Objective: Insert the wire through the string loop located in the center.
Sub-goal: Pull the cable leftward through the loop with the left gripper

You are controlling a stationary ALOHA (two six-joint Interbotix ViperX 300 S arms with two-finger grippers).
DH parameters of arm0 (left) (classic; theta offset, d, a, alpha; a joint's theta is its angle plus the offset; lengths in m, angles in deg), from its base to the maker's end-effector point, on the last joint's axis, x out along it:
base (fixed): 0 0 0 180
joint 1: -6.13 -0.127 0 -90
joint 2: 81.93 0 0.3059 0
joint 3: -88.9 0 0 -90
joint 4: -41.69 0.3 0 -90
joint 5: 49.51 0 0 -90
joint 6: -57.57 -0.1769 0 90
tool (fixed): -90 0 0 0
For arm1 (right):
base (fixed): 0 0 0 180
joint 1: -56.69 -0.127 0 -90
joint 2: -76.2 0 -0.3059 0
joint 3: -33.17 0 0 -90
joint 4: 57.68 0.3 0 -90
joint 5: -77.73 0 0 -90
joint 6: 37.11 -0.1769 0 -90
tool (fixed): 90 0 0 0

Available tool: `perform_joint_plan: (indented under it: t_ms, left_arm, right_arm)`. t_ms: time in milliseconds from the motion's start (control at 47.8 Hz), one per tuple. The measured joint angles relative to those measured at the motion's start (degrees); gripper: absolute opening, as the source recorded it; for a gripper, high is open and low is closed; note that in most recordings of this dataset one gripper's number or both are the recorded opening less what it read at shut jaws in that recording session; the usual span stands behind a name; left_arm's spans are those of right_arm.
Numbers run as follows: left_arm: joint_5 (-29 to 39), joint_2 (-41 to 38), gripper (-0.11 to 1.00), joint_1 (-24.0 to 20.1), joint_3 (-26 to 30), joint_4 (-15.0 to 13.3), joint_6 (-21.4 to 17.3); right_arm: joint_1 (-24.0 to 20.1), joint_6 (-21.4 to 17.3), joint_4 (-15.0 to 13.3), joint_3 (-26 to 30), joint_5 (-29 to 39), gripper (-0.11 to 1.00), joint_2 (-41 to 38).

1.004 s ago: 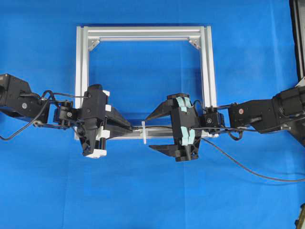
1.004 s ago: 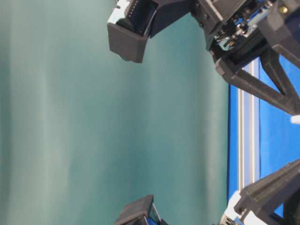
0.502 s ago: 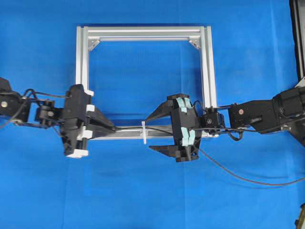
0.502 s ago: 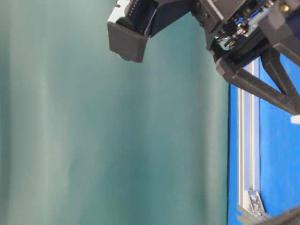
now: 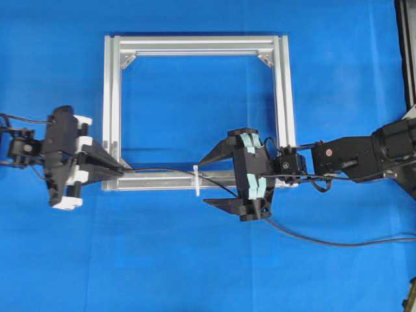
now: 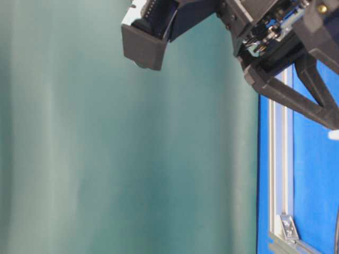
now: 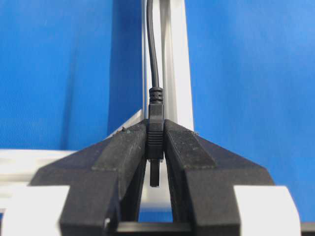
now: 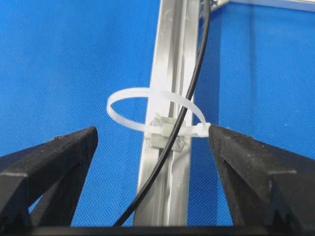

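Observation:
The wire [image 5: 162, 170] is a thin black cable. It runs from my left gripper through the white string loop [image 5: 195, 180] on the frame's near rail, under my right gripper, and off to the right. My left gripper [image 5: 120, 170] is at the frame's near left corner, shut on the wire's plug [image 7: 155, 135]. The metal tip points back between its fingers. My right gripper [image 5: 204, 181] is open, with one jaw on each side of the rail just right of the loop, holding nothing. In the right wrist view the wire [image 8: 189, 105] passes through the loop [image 8: 157, 115].
The silver aluminium frame [image 5: 195, 45] lies on the blue mat, its near rail [image 8: 170, 59] under the wire. A dark post [image 5: 406, 52] stands at the right edge. The table-level view shows my right arm's parts [image 6: 296, 103] above the frame rail [image 6: 279, 159].
My left gripper has moved left from beside the loop to the frame's left corner, pulling the wire along with it. The slack on the right has shifted. My right gripper has stayed put and open.

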Motion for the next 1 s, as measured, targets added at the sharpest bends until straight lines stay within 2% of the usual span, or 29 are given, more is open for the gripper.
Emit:
perform_joint_plan:
  t_ms: [251,753,795,837,1004]
  left_arm:
    - [0.53,4.92,0.08,0.44,-5.27,-0.09,4.22]
    - [5.19,5.89,0.09,2.02,-5.36,0.09,3.78]
    - [5.36,5.98,0.13,2.02,-5.36,0.00,3.87]
    - [5.45,5.98,0.23,2.11,-5.45,0.09,3.96]
    - [6.15,6.06,0.76,2.02,-5.54,0.09,4.31]
  right_arm:
    - [-0.09,0.00,0.00,0.00,-0.09,0.90,0.00]
    - [-0.35,0.00,0.00,0.00,0.00,0.90,0.00]
    - [-0.35,0.00,0.00,-0.09,0.00,0.90,0.00]
    - [-0.35,0.00,-0.09,0.00,0.00,0.90,0.00]
    - [-0.35,0.00,-0.09,0.00,0.00,0.90,0.00]
